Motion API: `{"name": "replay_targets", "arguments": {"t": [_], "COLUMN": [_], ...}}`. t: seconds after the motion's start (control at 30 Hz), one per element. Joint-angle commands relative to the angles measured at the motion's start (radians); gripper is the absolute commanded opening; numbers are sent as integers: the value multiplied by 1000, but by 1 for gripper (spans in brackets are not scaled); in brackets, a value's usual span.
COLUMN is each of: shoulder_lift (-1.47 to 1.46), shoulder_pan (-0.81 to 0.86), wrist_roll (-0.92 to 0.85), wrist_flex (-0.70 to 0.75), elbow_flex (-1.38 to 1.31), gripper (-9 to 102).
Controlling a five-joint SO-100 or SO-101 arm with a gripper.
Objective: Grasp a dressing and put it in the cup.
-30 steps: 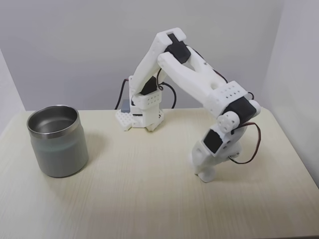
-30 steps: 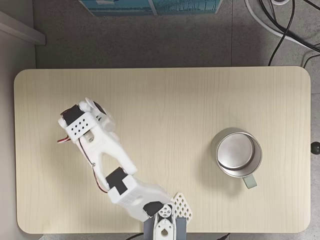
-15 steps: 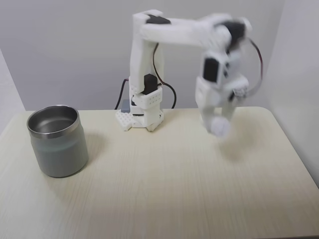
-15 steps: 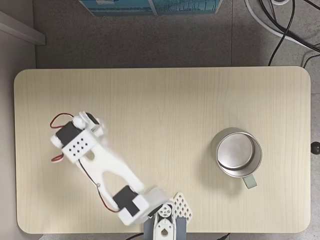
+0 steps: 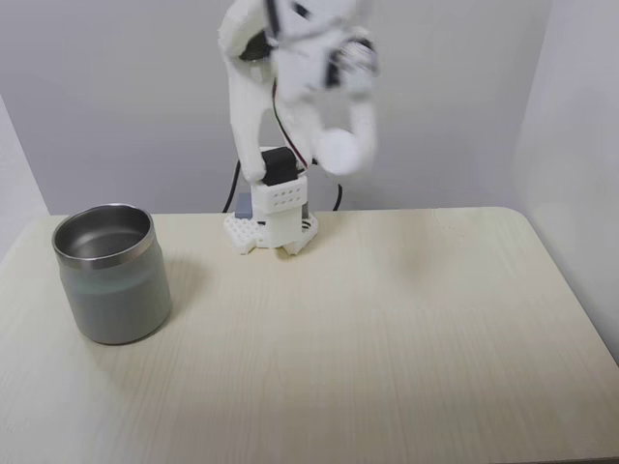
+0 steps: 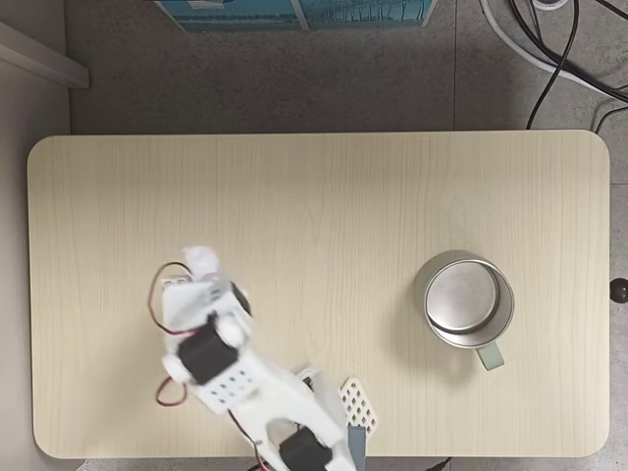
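While one white robot gripper (image 5: 340, 155) hangs high, blurred, it pinches one small white dressing roll (image 5: 339, 152).
One brushed steel cup (image 5: 111, 274) stands apart; the top-down fixed view reveals its empty inside (image 6: 467, 297).

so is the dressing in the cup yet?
No, the cup looks empty from above, and the dressing sits high at the gripper.

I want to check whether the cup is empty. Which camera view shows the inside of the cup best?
The fixed view looking straight down shows the cup best: its whole steel bottom is visible, with nothing in it. The fixed view from the table's front shows the cup from the side, with its rim and only part of the inner wall.
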Motion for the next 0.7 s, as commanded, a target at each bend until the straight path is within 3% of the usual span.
{"name": "replay_targets", "arguments": {"t": [0.0, 0.4, 0.67], "shoulder_lift": [-66, -86, -32], "shoulder_pan": [173, 873, 1131], "wrist_roll": [37, 236, 265], "wrist_flex": [15, -130, -301], "elbow_flex": [41, 37, -138], "gripper": [0, 0, 0]}}
